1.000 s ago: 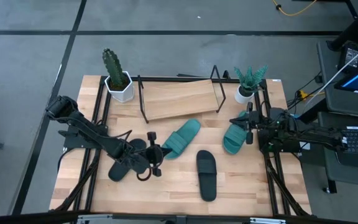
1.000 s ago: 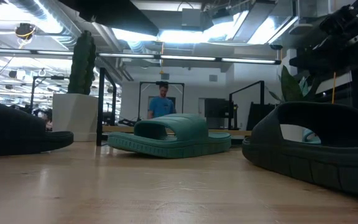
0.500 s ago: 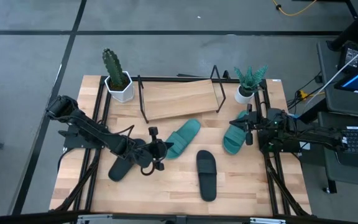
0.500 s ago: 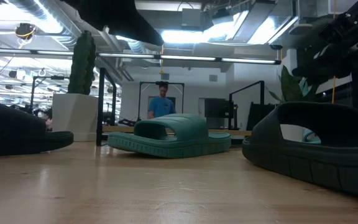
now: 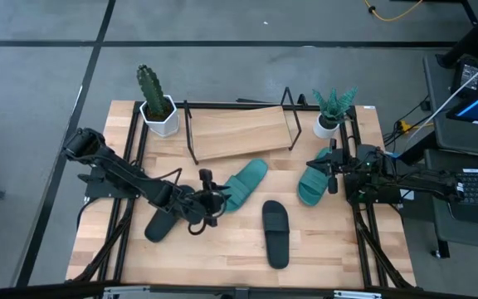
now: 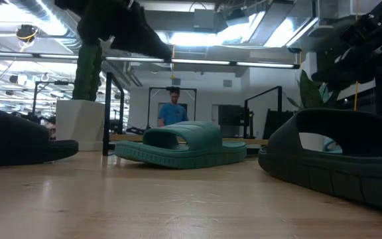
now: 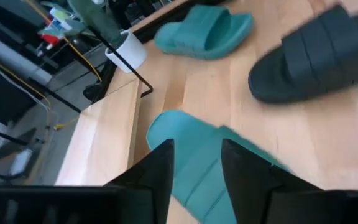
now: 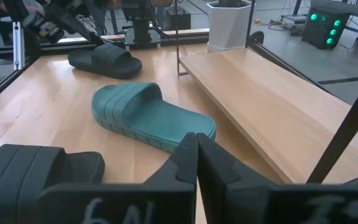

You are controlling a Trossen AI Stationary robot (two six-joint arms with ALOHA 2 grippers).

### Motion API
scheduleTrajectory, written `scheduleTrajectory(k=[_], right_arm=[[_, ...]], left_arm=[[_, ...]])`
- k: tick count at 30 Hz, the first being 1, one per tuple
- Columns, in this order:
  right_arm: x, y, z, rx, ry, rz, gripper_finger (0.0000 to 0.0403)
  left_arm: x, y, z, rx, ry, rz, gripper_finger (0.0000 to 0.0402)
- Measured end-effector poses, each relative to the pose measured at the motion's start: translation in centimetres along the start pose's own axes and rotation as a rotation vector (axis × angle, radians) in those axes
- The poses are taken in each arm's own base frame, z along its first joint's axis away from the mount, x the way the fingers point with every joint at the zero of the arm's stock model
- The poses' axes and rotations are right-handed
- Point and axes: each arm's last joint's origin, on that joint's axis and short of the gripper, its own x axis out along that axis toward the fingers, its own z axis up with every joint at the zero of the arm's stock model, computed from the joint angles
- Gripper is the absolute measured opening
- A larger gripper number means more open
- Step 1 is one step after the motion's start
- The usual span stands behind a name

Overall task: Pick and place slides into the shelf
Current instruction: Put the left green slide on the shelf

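A: Since a second ago the left gripper (image 5: pixel 216 198) has slid from beside the black slide (image 5: pixel 163 218) at the counter's left toward the middle teal slide (image 5: pixel 242 184), and its fingers (image 7: pixel 157 171) have gone from clenched to released, held well above that slide's near end with nothing gripped

B: Noted. Right side?

A: Right gripper (image 5: pixel 332 171) sits over the second teal slide (image 5: pixel 313 182) by the counter's right edge, fingers (image 8: pixel 188 158) clenched together and empty; unchanged

B: Locations of all four slides?

A: All on the counter (image 5: pixel 222 257). Middle teal one lies angled just in front of the shelf (image 5: pixel 237 130). Second black slide (image 5: pixel 275 233) lies lengthwise toward the front, right of centre. Shelf board carries no slides

B: Other items?

A: Cactus in a white pot (image 5: pixel 156 104) at the shelf's left end, small leafy plant (image 5: pixel 332 110) at its right. Low view shows a person (image 6: pixel 173 107) standing far back in the room
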Motion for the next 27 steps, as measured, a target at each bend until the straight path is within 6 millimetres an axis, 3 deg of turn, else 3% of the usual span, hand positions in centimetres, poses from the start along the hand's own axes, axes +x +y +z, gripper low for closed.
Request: scheduleTrajectory(k=[15, 27], right_arm=[[0.0, 0.0, 0.0, -0.004, 0.000, -0.009, 0.0006], [0.0, 0.0, 0.0, -0.004, 0.003, -0.009, 0.0006]], left_arm=[[2.5, -3.3, -2.0, 0.200, 0.069, -0.010, 0.0133], [3.7, -6.1, -1.7, 0.345, 0.122, -0.050, 0.0133]])
